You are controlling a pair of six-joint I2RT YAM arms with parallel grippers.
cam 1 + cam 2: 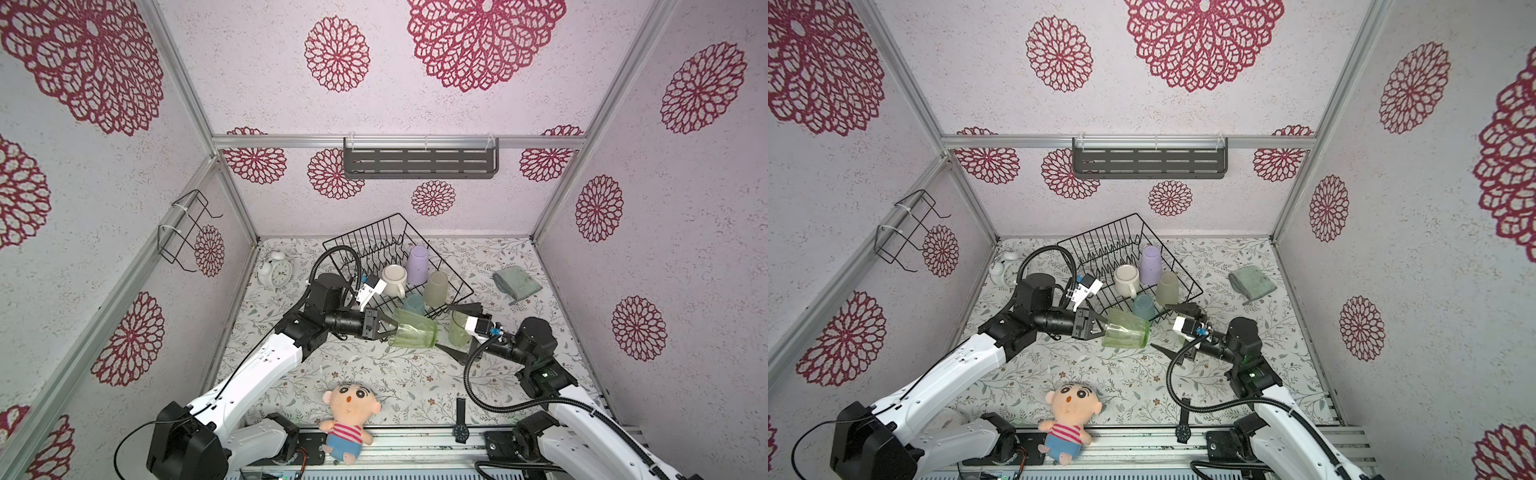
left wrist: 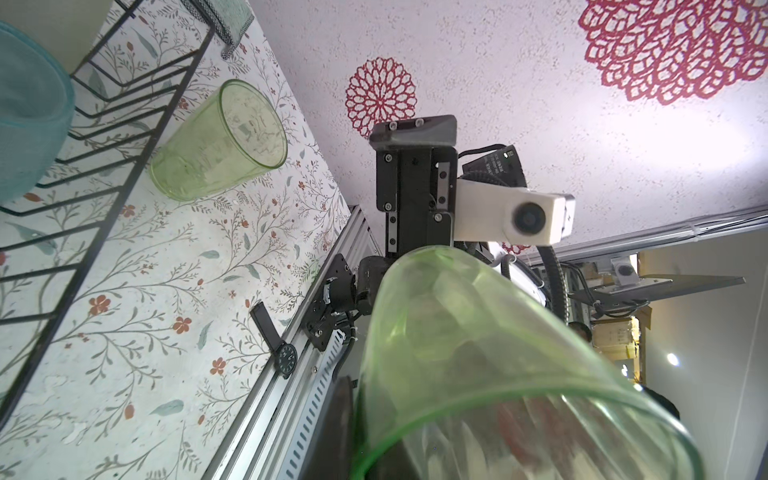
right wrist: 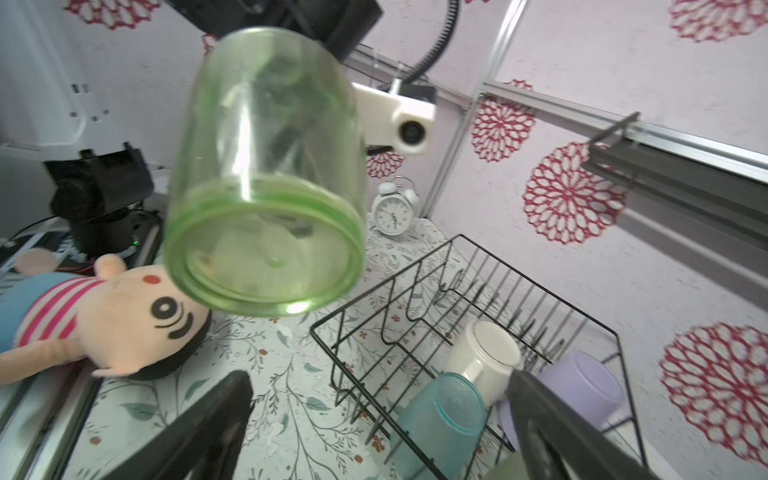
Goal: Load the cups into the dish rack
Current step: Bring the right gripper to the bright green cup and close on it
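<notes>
Carrying: my left hand (image 1: 392, 327) is closed on the rim end of a green tumbler (image 1: 415, 331), held clear of the surface (image 1: 374, 374) at centre frame in both top views.
Attitude: the tumbler lies on its side with its base toward the right of the frame, and the right wrist view looks straight onto that base. I judge the rim grip was chosen so that a wrist roll can turn it mouth-down.
Dish rack: the dish rack (image 1: 365, 249) sits cornerwise just above centre, its near corner beside the held tumbler.
Loaded: lilac tumbler (image 1: 417, 264), white mug (image 1: 395, 280), frosted beige tumbler (image 1: 436, 289) and teal tumbler (image 1: 414, 304) stand base-up, presumably to drain. They crowd the rack's lower right half.
Free room: the tine rows at the rack's upper left are bare.
Second green tumbler (image 1: 457, 334): stands on the surface just outside the rack's lower right edge.
Right hand (image 1: 444, 327): fingers spread wide, holding nothing. That tumbler shows between them from above, but I cannot tell whether the hand is at its height.
Progress: four of six are in, by my count, and a fifth is in hand.
Risk: a smooth, thin wall may slip.
</notes>
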